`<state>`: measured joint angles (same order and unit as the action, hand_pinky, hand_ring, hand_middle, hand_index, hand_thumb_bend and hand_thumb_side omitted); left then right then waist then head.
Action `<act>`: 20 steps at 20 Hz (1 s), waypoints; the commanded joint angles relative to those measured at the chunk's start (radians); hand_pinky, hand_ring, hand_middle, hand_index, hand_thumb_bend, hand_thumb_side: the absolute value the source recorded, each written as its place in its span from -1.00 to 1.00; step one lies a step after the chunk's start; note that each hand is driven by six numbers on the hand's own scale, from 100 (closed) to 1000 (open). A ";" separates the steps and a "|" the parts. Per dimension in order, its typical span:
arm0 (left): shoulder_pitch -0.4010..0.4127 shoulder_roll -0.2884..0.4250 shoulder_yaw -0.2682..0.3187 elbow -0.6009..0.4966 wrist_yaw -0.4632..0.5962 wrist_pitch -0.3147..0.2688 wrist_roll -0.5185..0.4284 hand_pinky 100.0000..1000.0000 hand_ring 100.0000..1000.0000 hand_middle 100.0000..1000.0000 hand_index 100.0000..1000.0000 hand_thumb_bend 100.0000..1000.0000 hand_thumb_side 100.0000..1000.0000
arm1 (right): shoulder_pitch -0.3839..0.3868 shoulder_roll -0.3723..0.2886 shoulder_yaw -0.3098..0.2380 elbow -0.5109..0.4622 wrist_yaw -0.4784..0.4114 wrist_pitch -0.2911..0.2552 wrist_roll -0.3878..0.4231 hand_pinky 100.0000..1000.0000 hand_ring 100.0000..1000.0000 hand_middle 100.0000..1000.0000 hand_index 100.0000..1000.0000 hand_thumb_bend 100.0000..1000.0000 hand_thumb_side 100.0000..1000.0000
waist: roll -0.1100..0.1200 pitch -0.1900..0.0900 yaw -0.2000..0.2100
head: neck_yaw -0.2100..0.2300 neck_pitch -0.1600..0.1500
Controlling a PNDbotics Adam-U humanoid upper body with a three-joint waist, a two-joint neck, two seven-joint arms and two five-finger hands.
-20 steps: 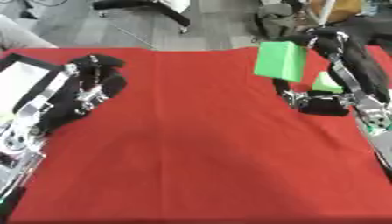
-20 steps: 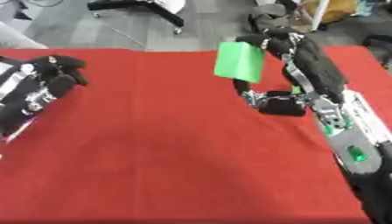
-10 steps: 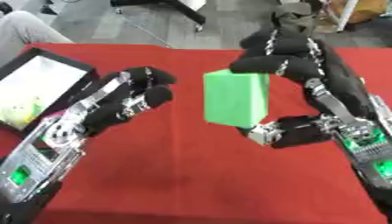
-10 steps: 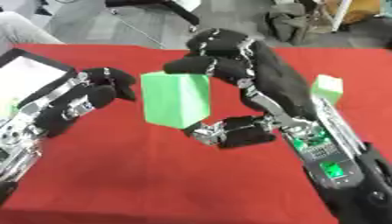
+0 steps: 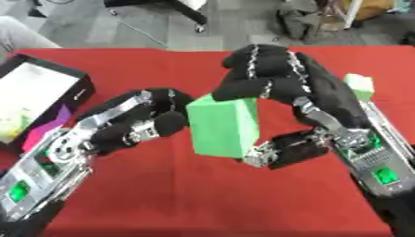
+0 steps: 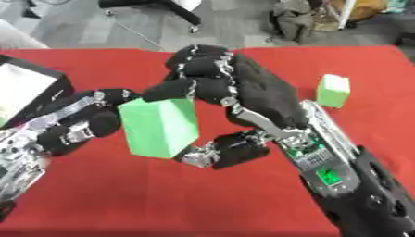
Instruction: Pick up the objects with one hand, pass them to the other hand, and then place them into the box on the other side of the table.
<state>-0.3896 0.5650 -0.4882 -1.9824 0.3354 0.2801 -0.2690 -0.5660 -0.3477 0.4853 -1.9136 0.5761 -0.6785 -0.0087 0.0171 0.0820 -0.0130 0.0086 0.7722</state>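
Note:
A large green block (image 5: 223, 125) hangs above the red table, pinched between the fingers and thumb of my right hand (image 5: 284, 88), which comes in from the right. My left hand (image 5: 134, 125) is at the block's left face, its curled fingers touching or nearly touching it. A smaller green block (image 6: 333, 90) stands on the cloth at the right, behind my right arm. The black box (image 5: 36, 99) with a white inside lies at the left edge of the table.
The red cloth (image 5: 203, 199) covers the whole table. Beyond the far edge are a grey floor, a chair base (image 5: 182, 14) and bags (image 5: 304, 21). Something yellow-green lies in the box, and something pink just outside it.
My right hand has carried the large green block further left, up to my left hand. My left hand has come closer to the block, its fingers now at its left face.

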 commanded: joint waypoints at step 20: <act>-0.046 0.009 -0.054 -0.018 0.039 0.000 -0.075 0.70 0.39 0.18 0.49 0.45 0.22 | -0.045 0.044 0.033 0.184 0.150 -0.082 -0.020 0.38 0.10 -0.20 0.06 -1.00 -0.80 | 0.007 -0.007 0.004 | -0.033 -0.002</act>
<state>-0.4102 0.5726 -0.5295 -1.9750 0.3713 0.2813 -0.3333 -0.5905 -0.3123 0.5128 -1.7322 0.7111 -0.7571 -0.0278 0.0233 0.0846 -0.0075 -0.0241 0.7722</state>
